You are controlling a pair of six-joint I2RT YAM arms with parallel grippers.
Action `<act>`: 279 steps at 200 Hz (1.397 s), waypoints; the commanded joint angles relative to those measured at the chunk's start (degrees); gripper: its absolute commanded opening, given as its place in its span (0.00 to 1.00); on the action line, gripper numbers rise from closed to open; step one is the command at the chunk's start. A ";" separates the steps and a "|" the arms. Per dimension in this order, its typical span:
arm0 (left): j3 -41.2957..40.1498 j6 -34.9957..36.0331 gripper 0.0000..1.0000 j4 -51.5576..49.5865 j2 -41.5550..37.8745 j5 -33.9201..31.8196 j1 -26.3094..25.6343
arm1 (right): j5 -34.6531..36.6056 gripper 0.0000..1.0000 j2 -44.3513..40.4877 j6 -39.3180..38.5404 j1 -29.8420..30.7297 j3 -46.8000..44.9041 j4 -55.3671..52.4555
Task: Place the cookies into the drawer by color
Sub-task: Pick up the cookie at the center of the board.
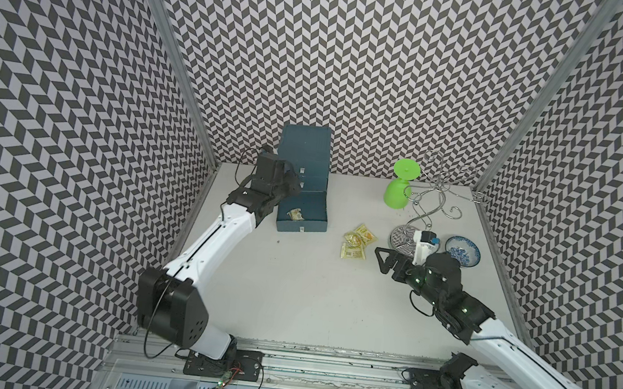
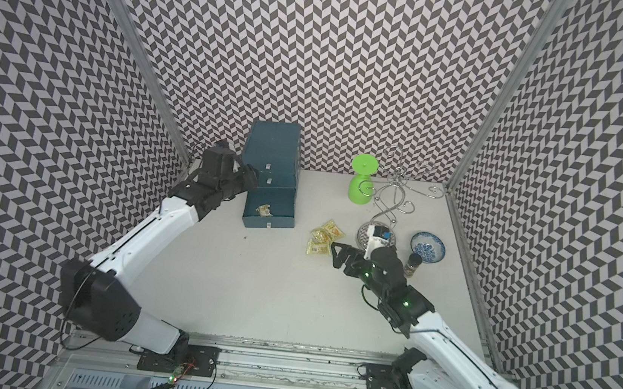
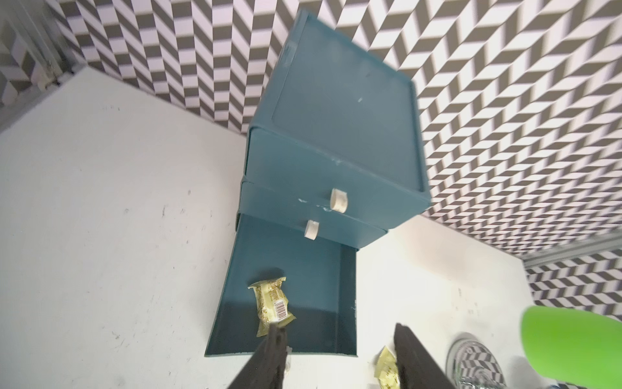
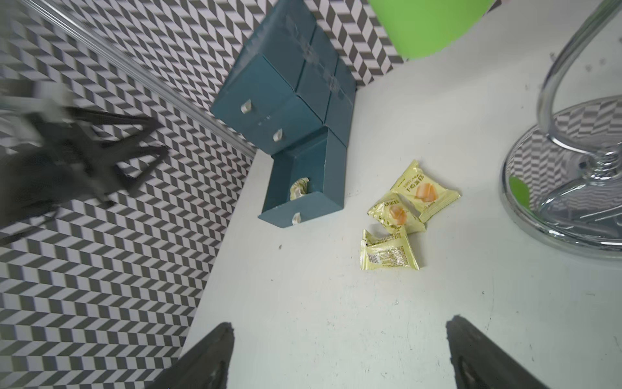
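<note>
The teal drawer chest (image 1: 304, 151) (image 2: 273, 148) (image 3: 336, 134) (image 4: 269, 97) stands at the back left of the table, its bottom drawer (image 1: 312, 209) pulled out. One pale yellow cookie (image 1: 295, 214) (image 2: 264, 210) (image 3: 271, 303) (image 4: 299, 188) lies inside that drawer. Three more yellow cookies (image 1: 356, 241) (image 2: 323, 238) (image 4: 397, 215) lie bunched on the table to its right. My left gripper (image 1: 285, 185) (image 2: 250, 177) (image 3: 338, 328) hovers over the drawer's left side, open and empty. My right gripper (image 1: 382, 260) (image 2: 337, 255) (image 4: 339, 323) is open just right of the cookie bunch.
An upturned green goblet (image 1: 401, 185) and a chrome wire stand (image 1: 431, 200) are at the back right. A blue-patterned bowl (image 1: 462, 251) and a small dark jar (image 2: 413, 263) sit by the right arm. Patterned walls close in three sides.
</note>
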 commanded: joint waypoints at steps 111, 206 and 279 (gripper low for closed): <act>-26.01 14.82 0.97 6.06 -19.41 7.69 0.81 | 17.13 1.00 43.72 -6.81 6.89 22.61 -1.42; -26.26 14.51 0.97 6.08 -18.54 10.48 3.25 | 14.91 0.93 54.18 -5.47 7.13 26.13 -2.56; -26.35 14.51 0.97 6.25 -18.54 12.68 5.60 | 13.73 0.62 55.13 -5.11 7.64 26.70 -2.94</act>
